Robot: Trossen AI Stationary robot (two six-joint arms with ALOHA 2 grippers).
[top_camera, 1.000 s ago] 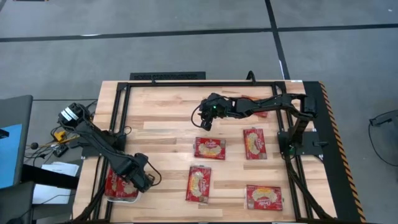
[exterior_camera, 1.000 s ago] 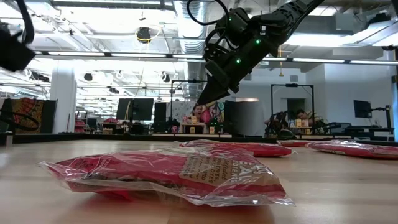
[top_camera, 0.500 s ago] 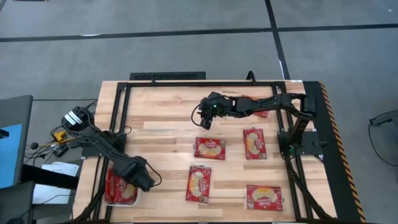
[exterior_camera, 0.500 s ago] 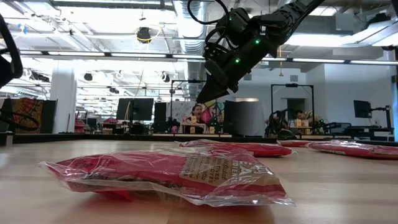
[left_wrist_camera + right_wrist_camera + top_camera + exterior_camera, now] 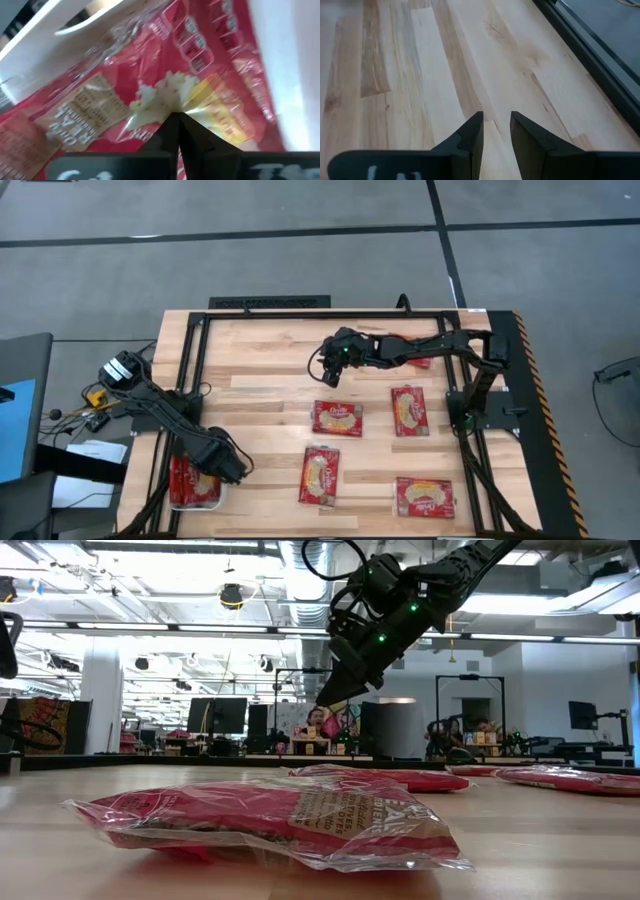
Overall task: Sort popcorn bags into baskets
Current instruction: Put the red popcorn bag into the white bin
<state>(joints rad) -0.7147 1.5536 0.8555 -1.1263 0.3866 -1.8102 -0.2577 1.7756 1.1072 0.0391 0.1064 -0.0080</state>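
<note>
My left gripper (image 5: pixel 226 464) is at the right rim of the white tray (image 5: pixel 176 502) at the table's near left corner, shut on a red popcorn bag (image 5: pixel 150 85) that lies in the tray (image 5: pixel 280 60). My right gripper (image 5: pixel 328 372) hovers open over bare wood (image 5: pixel 496 120) in the far middle of the table, high above it in the low view (image 5: pixel 345 690). Several more red bags lie flat on the wood (image 5: pixel 337 417) (image 5: pixel 408 409) (image 5: pixel 320 475) (image 5: pixel 424 496). Another bag (image 5: pixel 418 362) is partly hidden under the right arm. My left gripper pinches the bag's clear film between its two shut fingertips (image 5: pixel 172 131), at the pale yellow popcorn picture (image 5: pixel 165 97), where creases in the film run toward the tips. The bag rests inside the tray, among its white walls. One layer or several, I cannot tell.
A black metal frame (image 5: pixel 300 314) runs round the table's edges. Bare wood lies open across the far left part of the table (image 5: pixel 260 360). In the low view one bag (image 5: pixel 270 820) lies close in front, with others (image 5: pixel 400 778) (image 5: pixel 570 778) farther back.
My left arm has shifted a little while its gripper stayed over the tray; in the low view its dark bulk has slid out past the picture's left edge. My right arm has kept still.
</note>
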